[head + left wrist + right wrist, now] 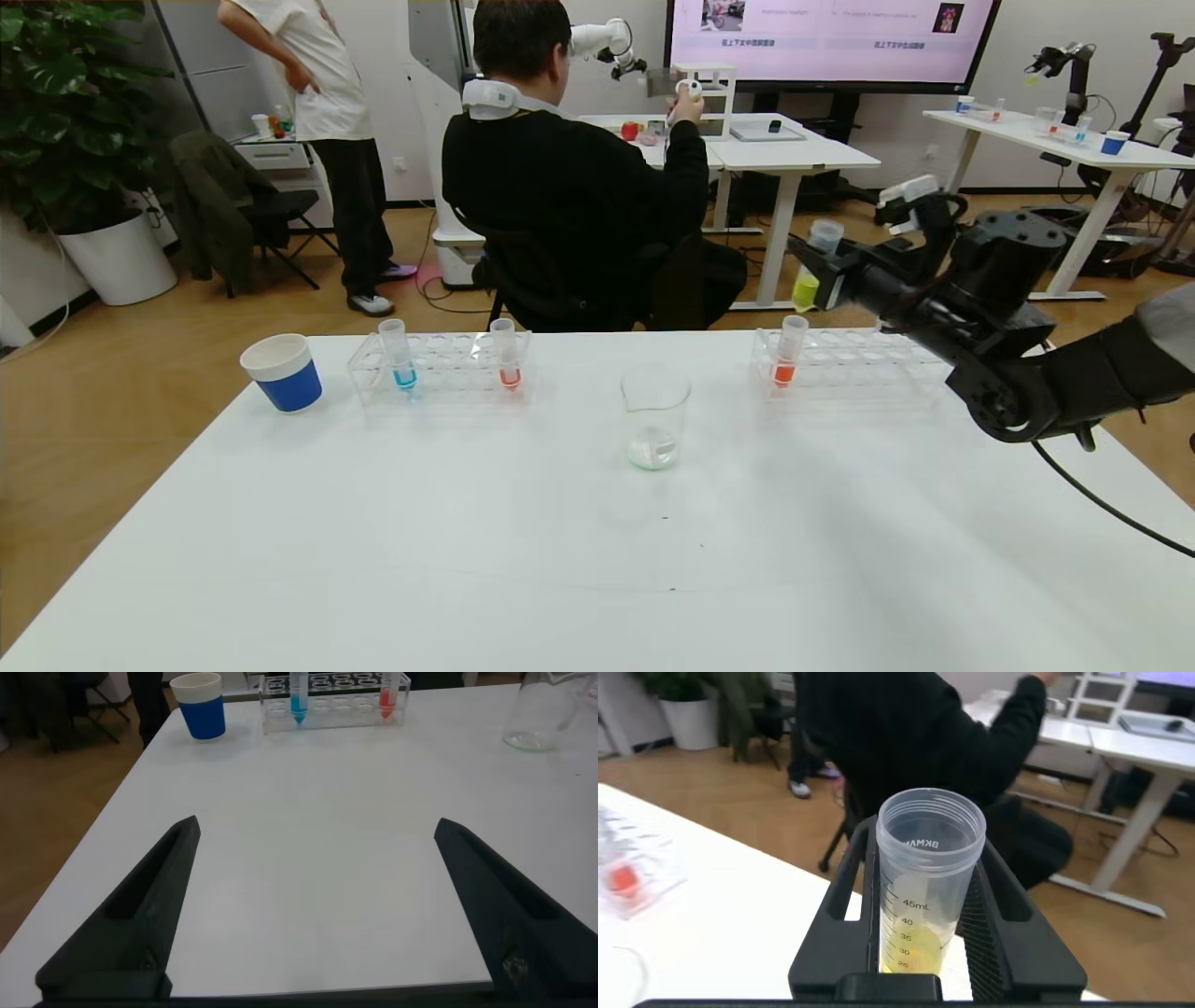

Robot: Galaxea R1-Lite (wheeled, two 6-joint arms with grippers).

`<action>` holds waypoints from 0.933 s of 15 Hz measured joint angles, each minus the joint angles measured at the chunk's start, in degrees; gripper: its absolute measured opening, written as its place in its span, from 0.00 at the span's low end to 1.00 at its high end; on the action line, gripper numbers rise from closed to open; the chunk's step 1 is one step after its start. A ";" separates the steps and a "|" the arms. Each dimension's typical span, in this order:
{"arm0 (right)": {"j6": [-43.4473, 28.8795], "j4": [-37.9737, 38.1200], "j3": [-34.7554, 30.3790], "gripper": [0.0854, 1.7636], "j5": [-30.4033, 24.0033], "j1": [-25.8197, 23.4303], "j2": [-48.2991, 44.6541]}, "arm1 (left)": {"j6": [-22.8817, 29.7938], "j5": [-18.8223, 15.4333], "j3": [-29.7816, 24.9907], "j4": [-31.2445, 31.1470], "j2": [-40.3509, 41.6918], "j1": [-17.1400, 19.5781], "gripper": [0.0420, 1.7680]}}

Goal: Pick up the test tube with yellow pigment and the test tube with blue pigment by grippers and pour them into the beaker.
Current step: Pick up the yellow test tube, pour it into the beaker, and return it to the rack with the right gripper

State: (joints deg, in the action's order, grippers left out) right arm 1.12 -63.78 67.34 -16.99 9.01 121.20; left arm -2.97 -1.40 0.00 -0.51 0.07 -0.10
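White table point(467, 560) is filling the near part of the head view. The right gripper point(822, 280) is being held up at the right, above the far edge of the table, clenched on the test tube with yellow pigment point(810, 271); the tube is being kept roughly upright between the fingers point(990, 915), yellow liquid at its bottom, well clear of the right rack point(868, 364). One orange-red tube point(787, 359) is being left standing in that rack. The beaker point(655, 415) is sitting at table centre, between the two racks, untouched. The test tube with blue pigment point(400, 355) is being kept upright in the left rack point(448, 373), with another orange-red tube point(507, 355) to its right. A blue paper cup point(283, 373) is standing left of that rack. The left gripper point(313, 915) is being held low over the near left of the table, fingers spread wide, nothing in it.
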 joint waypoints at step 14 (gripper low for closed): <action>30.62 -10.56 3.57 0.25 -14.48 11.96 7.11 | 0.00 0.00 0.00 -0.04 0.00 0.00 0.99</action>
State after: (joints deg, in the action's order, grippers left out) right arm 31.74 -74.34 70.91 -31.48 20.97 128.31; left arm -2.97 -1.40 0.00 -0.55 0.07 -0.10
